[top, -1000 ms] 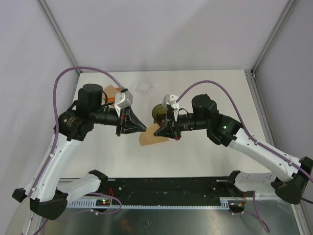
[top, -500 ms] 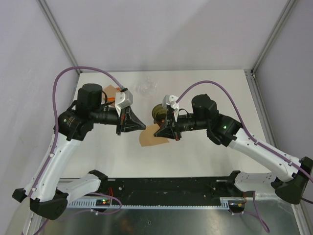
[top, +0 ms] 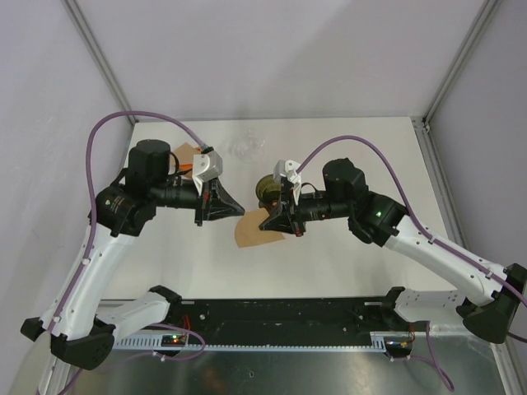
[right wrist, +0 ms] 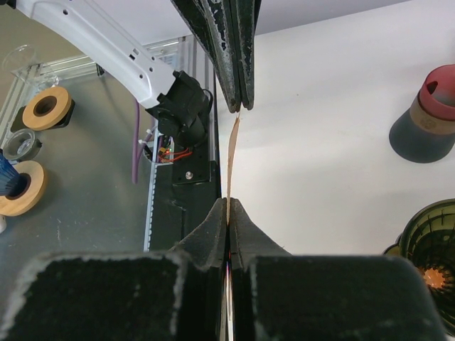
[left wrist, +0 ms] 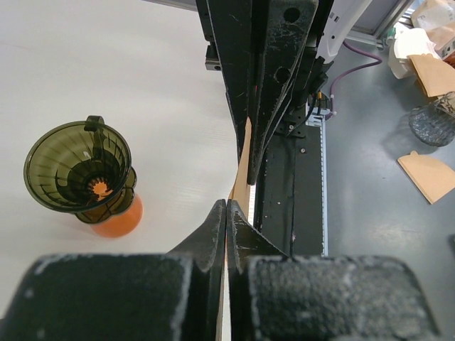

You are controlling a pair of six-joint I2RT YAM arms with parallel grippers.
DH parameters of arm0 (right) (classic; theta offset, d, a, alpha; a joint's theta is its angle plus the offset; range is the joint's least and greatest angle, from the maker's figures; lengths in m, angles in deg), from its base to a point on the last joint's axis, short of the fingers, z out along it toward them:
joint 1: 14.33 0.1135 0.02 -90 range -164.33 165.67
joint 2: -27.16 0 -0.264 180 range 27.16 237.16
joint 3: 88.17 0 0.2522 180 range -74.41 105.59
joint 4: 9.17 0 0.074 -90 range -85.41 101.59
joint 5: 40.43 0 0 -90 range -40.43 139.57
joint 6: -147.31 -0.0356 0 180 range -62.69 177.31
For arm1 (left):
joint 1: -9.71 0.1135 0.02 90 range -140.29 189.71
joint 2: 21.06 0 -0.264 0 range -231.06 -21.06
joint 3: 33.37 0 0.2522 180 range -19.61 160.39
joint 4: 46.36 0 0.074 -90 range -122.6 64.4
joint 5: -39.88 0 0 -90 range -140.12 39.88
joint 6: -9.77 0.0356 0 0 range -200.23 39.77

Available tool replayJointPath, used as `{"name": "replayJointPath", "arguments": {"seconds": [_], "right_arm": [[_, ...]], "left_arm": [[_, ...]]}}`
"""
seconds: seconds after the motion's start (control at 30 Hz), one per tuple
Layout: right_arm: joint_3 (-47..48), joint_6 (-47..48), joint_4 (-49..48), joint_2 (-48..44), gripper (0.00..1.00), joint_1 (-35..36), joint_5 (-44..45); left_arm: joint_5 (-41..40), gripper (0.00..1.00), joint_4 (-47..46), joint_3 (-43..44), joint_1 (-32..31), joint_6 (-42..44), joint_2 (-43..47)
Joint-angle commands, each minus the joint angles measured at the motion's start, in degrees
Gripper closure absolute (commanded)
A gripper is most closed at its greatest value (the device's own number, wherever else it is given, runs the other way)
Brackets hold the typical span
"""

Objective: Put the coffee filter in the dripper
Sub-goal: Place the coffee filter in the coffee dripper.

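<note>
The brown paper coffee filter (top: 249,233) hangs above the table between my two grippers. My left gripper (top: 239,211) is shut on its upper left edge, and my right gripper (top: 274,220) is shut on its right edge. The filter shows edge-on in the left wrist view (left wrist: 244,163), running from my left gripper (left wrist: 226,206) to the right fingers (left wrist: 264,71). It is also edge-on in the right wrist view (right wrist: 232,156), above my right gripper (right wrist: 228,202). The dark green dripper (top: 267,188) on an orange base stands empty just behind the filter (left wrist: 79,167) (right wrist: 432,263).
A clear glass vessel (top: 245,148) stands at the back of the table. A stack of brown filters (top: 185,156) lies at the back left by the left arm. A dark cone with a reddish top (right wrist: 426,121) stands nearby.
My left gripper has shifted slightly. The filter stays held between both grippers, and the right arm has not moved.
</note>
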Motion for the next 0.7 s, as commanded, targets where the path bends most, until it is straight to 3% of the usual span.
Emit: {"name": "replayJointPath", "arguments": {"seconds": [0.0,0.67], "right_arm": [[2.24,0.61,-0.93,-1.31,1.0,-0.09,-1.13],[2.24,0.51,-1.22,-0.88,1.0,0.04,-0.92]], "left_arm": [[-0.29,1.0,0.24,1.37,0.38,1.23,0.37],[6.13,0.98,0.25,-0.92,-0.13,1.54,0.39]]}}
